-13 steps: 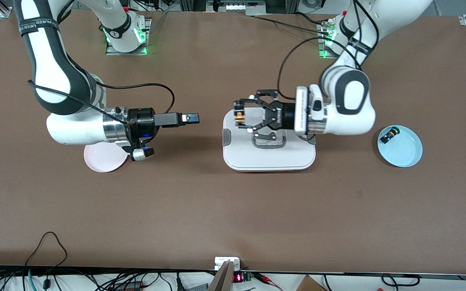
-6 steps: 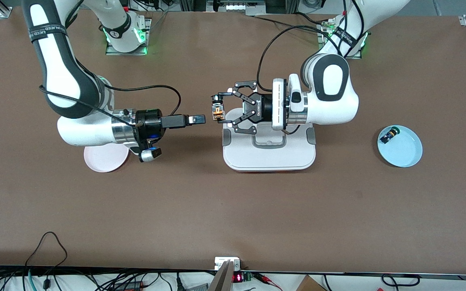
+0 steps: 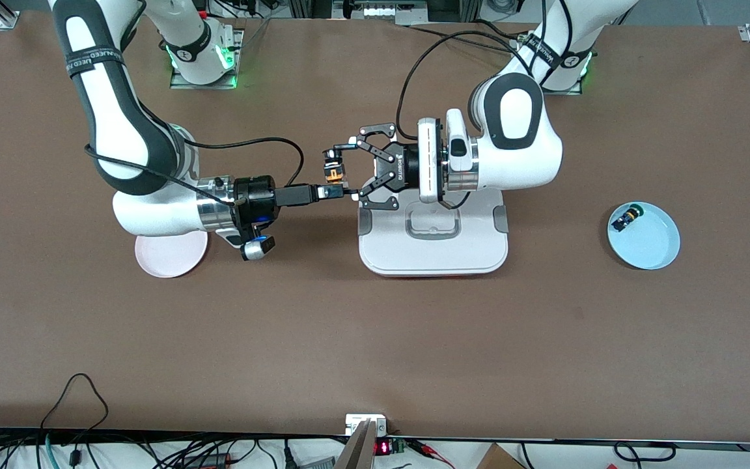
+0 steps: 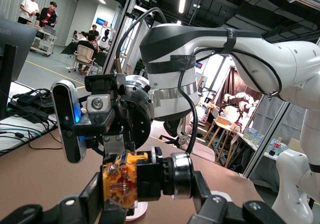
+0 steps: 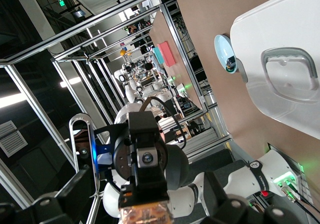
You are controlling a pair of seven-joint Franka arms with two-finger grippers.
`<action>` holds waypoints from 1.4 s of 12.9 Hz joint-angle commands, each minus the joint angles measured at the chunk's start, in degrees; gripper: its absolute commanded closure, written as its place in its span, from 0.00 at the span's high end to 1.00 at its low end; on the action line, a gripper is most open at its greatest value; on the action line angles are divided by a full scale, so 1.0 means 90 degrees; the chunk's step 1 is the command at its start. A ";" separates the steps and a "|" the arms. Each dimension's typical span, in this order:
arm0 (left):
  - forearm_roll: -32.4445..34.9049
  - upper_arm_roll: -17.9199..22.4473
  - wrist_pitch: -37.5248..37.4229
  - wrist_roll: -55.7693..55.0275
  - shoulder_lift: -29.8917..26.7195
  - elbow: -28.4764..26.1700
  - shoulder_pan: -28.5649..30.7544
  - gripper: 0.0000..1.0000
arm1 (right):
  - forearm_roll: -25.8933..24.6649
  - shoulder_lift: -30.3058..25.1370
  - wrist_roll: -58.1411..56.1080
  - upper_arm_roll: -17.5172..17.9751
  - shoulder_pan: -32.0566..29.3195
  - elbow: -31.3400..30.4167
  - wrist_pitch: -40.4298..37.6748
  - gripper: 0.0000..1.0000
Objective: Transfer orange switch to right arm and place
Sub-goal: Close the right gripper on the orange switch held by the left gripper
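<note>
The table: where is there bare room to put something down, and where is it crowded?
Bare: the brown table between the white lidded box and the front camera, and between that box and the blue plate. Crowded: beside the box, where the left gripper holds the orange switch at the open right gripper.

Tiny black orange switch with amber pieces, held aloft over bare table, beside the white lidded box

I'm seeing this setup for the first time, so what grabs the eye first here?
Mid-table, the left gripper, shut on the orange switch, meets the open right gripper in the air beside the white lidded box. A pink plate and a blue plate lie toward the table's two ends.
</note>
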 commanded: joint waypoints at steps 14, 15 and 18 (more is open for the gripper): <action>-0.0129 -0.0018 0.0101 -0.0017 0.0147 0.0126 -0.0034 0.00 | 0.0513 -0.0078 0.0782 -0.0031 -0.0080 -0.0313 -0.0048 0.99; -0.0129 -0.0018 0.0101 -0.0017 0.0147 0.0126 -0.0034 0.00 | 0.0513 -0.0078 0.0782 -0.0021 -0.0109 -0.0362 -0.0087 0.98; -0.0129 -0.0028 0.0101 -0.0017 0.0147 0.0126 -0.0034 0.00 | 0.0513 -0.0146 0.0830 -0.0021 -0.0226 -0.0557 -0.0369 0.97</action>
